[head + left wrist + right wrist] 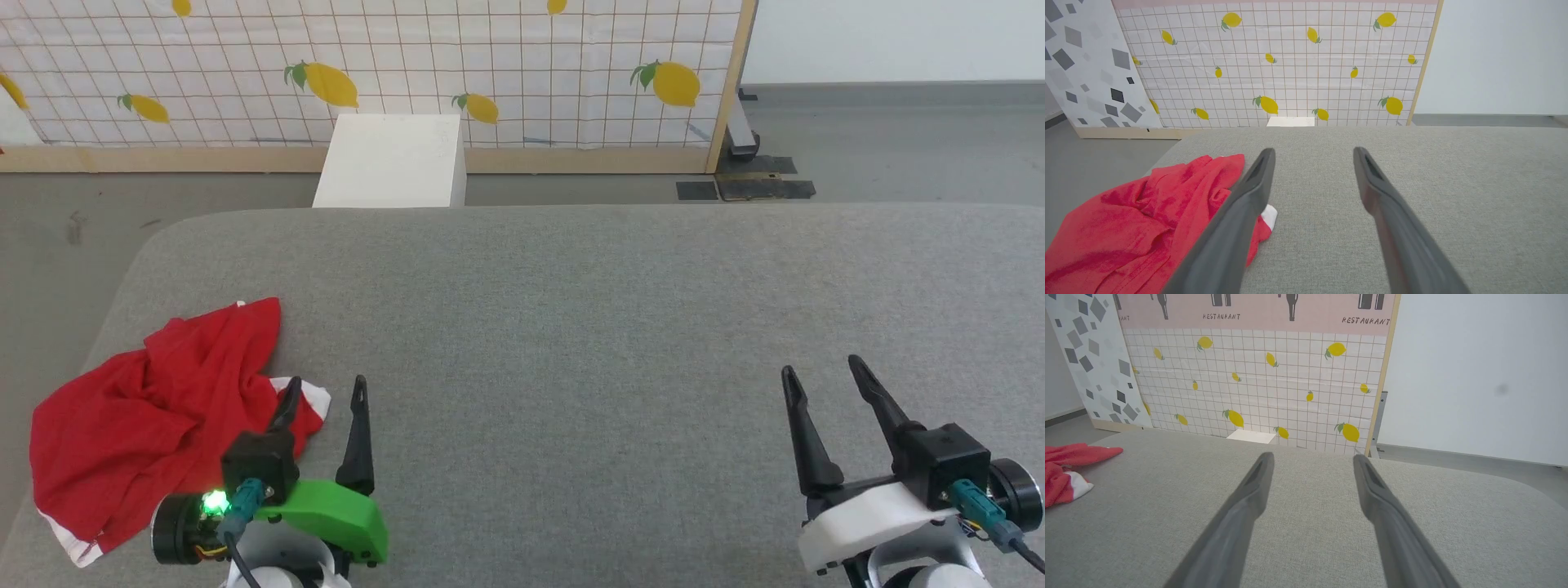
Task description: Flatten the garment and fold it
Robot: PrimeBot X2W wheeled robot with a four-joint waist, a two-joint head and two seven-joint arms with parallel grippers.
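both hands hang low over the grey bench (pixel 571 327), holding nothing. the left hand (pixel 326 382) has its two fingers spread apart with bare bench and a corner of the garment between them, and the right hand (pixel 821 366) is spread the same way. the garment (pixel 155 408) lies crumpled just off the left hand's outer side. that hand's outer finger (pixel 287 404) crosses the garment's white-trimmed corner (pixel 317 400), though i can't tell whether it touches. from there the red heap runs slantwise, from beside the wrist out to a point just past the fingertips. from the right hand it is well apart, off across the bench. the left arm looks the nearer one to me, needing only a short turn outward.
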